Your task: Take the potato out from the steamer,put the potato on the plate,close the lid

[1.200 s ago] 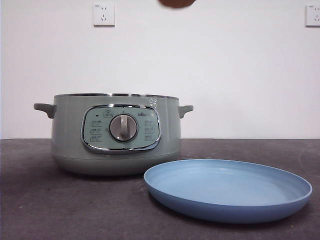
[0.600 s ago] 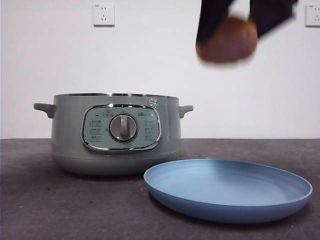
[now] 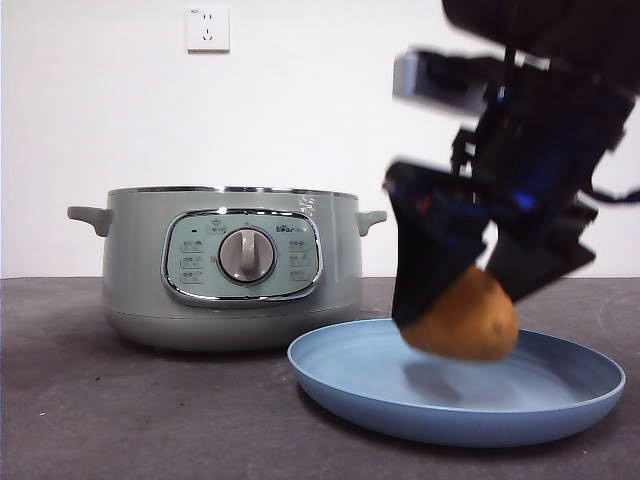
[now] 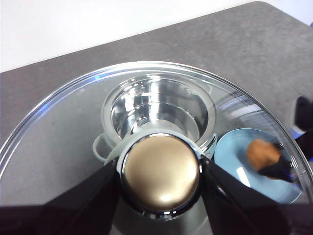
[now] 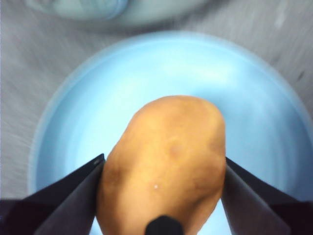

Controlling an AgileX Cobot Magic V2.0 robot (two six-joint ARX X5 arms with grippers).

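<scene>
The pale sage-green round electric steamer (image 3: pixel 232 268) stands uncovered at the left of the dark table, silver dial facing the camera; its open top suits the removal step, judged complete. Just beside it on the right lies the wide matte blue plate (image 3: pixel 560 400). Above the plate's middle the right gripper (image 3: pixel 458 300) pinches the orange-brown oval potato (image 3: pixel 462 317) between its two black jaws, one on each flank; a shadow beneath suggests the tuber is not yet resting on the plate, though contact cannot be excluded.

The left gripper (image 4: pixel 160 171) is absent from the front view; only its wrist camera shows it, jaws clamped on the knob of the domed glass lid (image 4: pixel 58 147), held high over the steamer, presumably ready for closing; through the glass the empty bright metal bowl (image 4: pixel 159 110) appears. The right wrist camera also confirms the potato centred over the plate.
</scene>
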